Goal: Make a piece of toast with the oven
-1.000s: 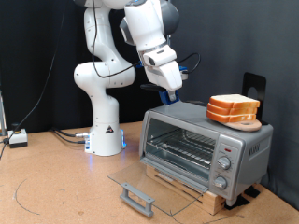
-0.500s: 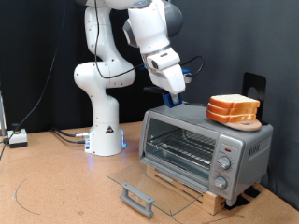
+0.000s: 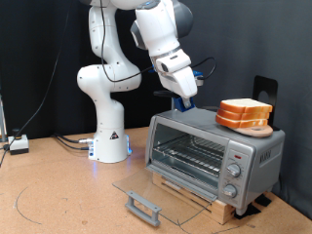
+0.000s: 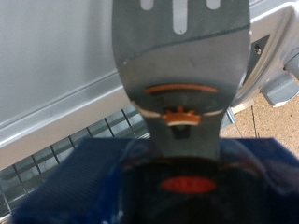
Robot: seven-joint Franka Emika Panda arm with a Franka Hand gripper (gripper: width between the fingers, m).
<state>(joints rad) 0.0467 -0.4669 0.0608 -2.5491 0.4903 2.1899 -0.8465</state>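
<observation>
The silver-grey oven (image 3: pixel 210 151) stands on a wooden board with its glass door (image 3: pixel 146 190) folded down flat. Its wire rack (image 3: pixel 190 154) is bare. Three alike toast slices (image 3: pixel 243 114) lie stacked on the oven's roof at the exterior view's right. My gripper (image 3: pixel 185 100) hangs just above the roof's left end, left of the stack and apart from it. In the wrist view a slotted grey spatula blade (image 4: pixel 182 47) sticks out from a blue block (image 4: pixel 75 182) at the hand, over the oven's roof (image 4: pixel 56 56) and rack (image 4: pixel 93 140).
The white arm base (image 3: pixel 109 136) stands at the back left with cables on the brown table (image 3: pixel 58 195). Round knobs (image 3: pixel 234 175) line the oven's right panel. A black stand (image 3: pixel 263 90) rises behind the toast.
The gripper with its blue block has drifted slightly to the exterior view's right, closer to the toast stack. Oven and door have not moved, but the upper slices have shifted slightly right.
</observation>
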